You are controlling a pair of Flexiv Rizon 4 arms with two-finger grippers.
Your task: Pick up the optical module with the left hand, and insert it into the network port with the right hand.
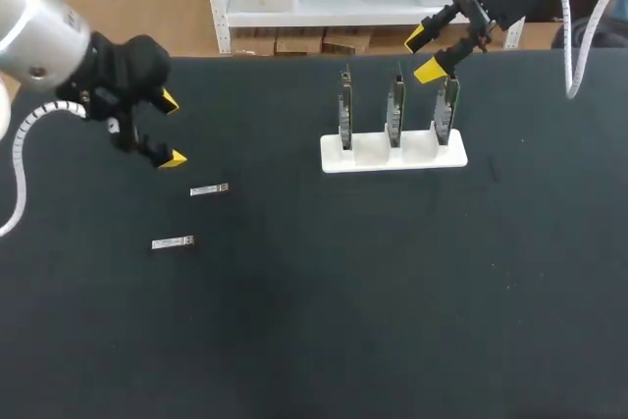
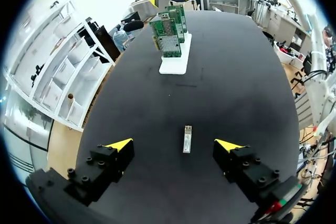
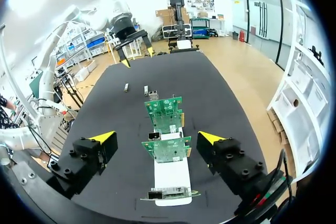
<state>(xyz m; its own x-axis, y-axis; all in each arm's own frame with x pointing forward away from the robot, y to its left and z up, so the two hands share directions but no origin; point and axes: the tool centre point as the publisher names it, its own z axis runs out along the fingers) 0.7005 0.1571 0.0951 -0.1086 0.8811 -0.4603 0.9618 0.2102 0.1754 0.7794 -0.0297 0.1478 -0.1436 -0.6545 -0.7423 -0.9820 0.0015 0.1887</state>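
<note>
From above, the left hand (image 1: 172, 130) hangs over the left part of the black bench (image 1: 314, 331), its yellow tips spread wide with nothing between them. Two small silver modules (image 1: 209, 189) lie flat on the bench just beside it, the second one (image 1: 173, 242) a little nearer the front edge. Well to the right, a white stand (image 1: 392, 154) holds three green cards (image 1: 395, 105) upright in a row. The right hand (image 1: 423, 56) hovers just over the rightmost card, open and holding nothing. In the left wrist view, the left hand (image 2: 174, 145) gapes wide above the bench, and one module (image 2: 187, 139) lies flat just ahead of it, between the lines of the two fingers but touching neither. The stand (image 2: 173, 65) and cards (image 2: 169, 38) sit far ahead. In the right wrist view, the right hand (image 3: 156, 137) is spread wide and empty above the cards (image 3: 167, 149) in their stand (image 3: 170, 174). Both modules (image 3: 146, 90) lie far beyond on the bench, near the left hand (image 3: 137, 57).
</note>
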